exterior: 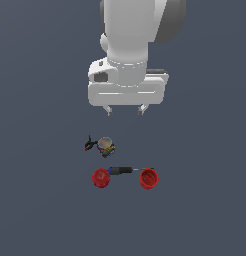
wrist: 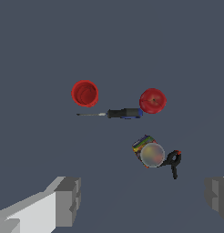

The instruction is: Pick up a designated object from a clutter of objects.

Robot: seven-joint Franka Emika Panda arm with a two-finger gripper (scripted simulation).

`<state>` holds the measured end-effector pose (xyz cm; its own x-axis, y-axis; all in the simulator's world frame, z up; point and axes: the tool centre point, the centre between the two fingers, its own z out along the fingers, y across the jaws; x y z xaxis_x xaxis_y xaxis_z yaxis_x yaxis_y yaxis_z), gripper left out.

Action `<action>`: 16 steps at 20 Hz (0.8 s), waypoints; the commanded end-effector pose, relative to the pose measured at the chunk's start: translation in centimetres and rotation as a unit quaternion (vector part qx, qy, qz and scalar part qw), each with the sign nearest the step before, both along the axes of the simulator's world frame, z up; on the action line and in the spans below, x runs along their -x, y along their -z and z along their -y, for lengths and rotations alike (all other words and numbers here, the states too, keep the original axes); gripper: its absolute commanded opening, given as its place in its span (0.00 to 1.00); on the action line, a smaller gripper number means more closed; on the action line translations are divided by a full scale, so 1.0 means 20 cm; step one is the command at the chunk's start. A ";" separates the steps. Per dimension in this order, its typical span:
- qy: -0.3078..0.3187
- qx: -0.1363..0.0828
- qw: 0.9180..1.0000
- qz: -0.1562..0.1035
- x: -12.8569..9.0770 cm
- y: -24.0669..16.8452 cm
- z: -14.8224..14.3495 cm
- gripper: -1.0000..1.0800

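Jaws spread wide and empty, the white gripper [exterior: 125,110] hangs above the small, grey-topped, multicoloured-label can [exterior: 106,147], at seven o'clock; rigid, light, probably slick, best pinched across its round sides.

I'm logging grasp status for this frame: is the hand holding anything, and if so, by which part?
Nothing is held. The hand hangs open above the surface, with the can and other items lying apart from it below.
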<state>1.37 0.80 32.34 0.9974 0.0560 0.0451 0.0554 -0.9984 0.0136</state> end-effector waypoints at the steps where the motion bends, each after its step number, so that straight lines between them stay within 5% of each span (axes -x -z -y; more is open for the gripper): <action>1: 0.000 0.000 1.000 0.000 0.00 0.00 0.00 0.96; 9: -0.007 -0.011 1.000 0.008 -0.03 -0.03 -0.15 0.96; 16: -0.012 -0.010 1.000 0.007 -0.04 -0.01 -0.13 0.96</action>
<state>2.06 3.58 32.68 0.9953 0.0745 0.0621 0.0750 -0.9972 -0.0061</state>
